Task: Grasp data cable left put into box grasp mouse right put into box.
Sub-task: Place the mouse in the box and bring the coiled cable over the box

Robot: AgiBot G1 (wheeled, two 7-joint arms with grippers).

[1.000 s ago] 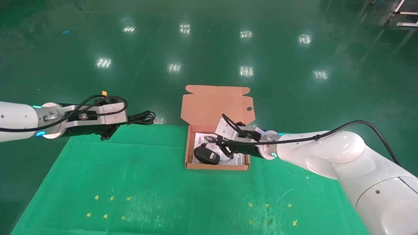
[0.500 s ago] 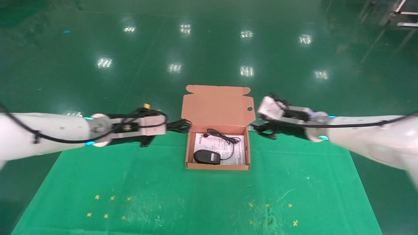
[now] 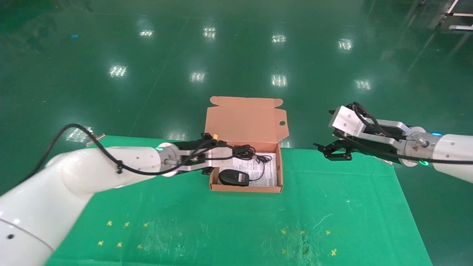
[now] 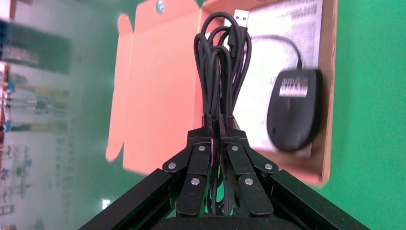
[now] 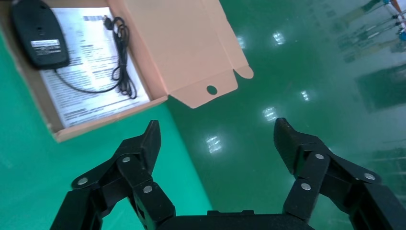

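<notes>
On the far edge of the green mat [image 3: 229, 221], near its middle, sat the box [image 3: 279, 173], its flap lid [image 3: 244, 118] standing open beyond the mat's edge with the round hole [image 3: 282, 123] at the lid's right side. A white printed sheet [image 3: 268, 173] lined the box bottom.

Item, my left arm: it reached across the mat's far left part to the box's left wall. My left gripper [image 4: 219, 125] was clenched on the data cable [image 4: 221, 62], a long looped black bundle pinched between the pads, its loops and silver plug [image 4: 241, 16] hanging over the far left part of the box, above the sheet and not resting on it as far as I could tell.

Item, my right arm: it was held off past the mat's far right edge, well apart from the box. My right gripper [image 5: 215, 139] was released, its fingers [image 5: 143, 143] spread wide and holding nothing.

Item, the mouse [image 3: 233, 177]: it lay inside the box at the near left corner, underside label up, resting on the sheet.

Item, the mouse's own cord [image 3: 262, 166]: it ran from the mouse along the sheet toward the far right of the box, ending in a small loose coil.
</notes>
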